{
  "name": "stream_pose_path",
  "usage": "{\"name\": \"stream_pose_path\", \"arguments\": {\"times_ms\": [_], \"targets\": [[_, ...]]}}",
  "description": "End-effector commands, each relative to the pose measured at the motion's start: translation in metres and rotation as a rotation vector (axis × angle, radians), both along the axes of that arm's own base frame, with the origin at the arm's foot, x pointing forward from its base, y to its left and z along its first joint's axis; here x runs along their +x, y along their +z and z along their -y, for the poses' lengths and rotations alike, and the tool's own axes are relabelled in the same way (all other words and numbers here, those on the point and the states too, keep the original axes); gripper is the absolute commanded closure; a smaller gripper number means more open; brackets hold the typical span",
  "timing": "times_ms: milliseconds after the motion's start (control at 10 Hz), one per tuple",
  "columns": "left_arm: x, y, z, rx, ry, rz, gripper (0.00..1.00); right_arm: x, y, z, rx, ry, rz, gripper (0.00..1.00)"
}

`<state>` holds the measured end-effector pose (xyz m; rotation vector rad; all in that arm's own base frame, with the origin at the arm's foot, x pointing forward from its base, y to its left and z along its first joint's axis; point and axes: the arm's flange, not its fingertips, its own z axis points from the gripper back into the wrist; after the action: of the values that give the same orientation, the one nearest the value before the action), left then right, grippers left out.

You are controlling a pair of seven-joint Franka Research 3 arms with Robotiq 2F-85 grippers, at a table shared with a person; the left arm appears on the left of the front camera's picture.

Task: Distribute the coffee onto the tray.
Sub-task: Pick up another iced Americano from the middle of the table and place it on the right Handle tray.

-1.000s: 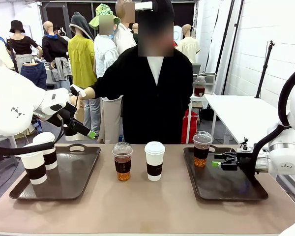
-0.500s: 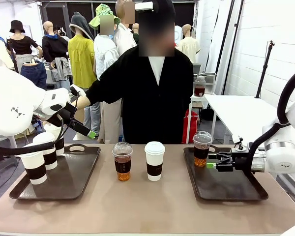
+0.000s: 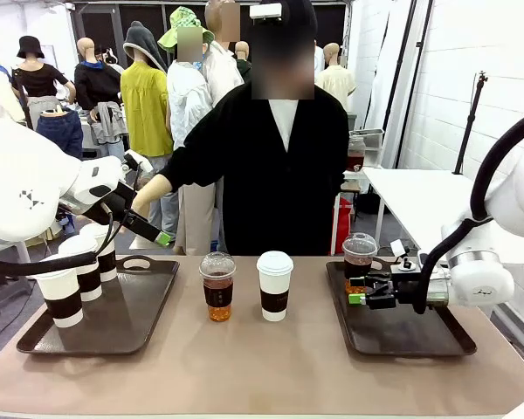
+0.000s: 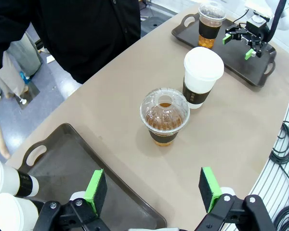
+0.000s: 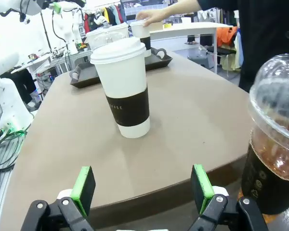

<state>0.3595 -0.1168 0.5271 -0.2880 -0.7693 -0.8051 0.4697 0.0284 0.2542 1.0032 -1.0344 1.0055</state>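
Right wrist view: the upright white cup [image 5: 126,91], mid-table, is seen straight ahead of the right gripper [image 5: 142,185], fingers spread; the left gripper [image 4: 153,190], likewise spread, is judged farther.

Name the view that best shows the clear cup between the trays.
Left wrist view: the clear cup is central, whole, from above. Front view shows it smaller, side-on; in the right wrist view the white cup mostly hides it.
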Motion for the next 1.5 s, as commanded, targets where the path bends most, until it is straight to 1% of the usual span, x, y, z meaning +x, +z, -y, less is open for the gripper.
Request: {"name": "stream_pose_path", "arguments": {"times_ms": [0,500,700,1400], "targets": [[0.000,-0.001,-0.001,-0.004,-0.001,-0.007,0.00,0.010,-0.006,-0.003,-0.038,0.041,0.038,0.00],[0.000,-0.001,-0.001,-0.004,-0.001,-0.007,0.00,0.024,-0.013,-0.010,-0.033,0.112,0.095,0.00],[0.000,-0.001,-0.001,-0.004,-0.001,-0.007,0.00,0.029,-0.014,-0.013,-0.025,0.127,0.087,0.00],[0.000,-0.001,-0.001,-0.004,-0.001,-0.007,0.00,0.035,-0.018,-0.018,-0.006,0.164,0.102,0.00]]}}
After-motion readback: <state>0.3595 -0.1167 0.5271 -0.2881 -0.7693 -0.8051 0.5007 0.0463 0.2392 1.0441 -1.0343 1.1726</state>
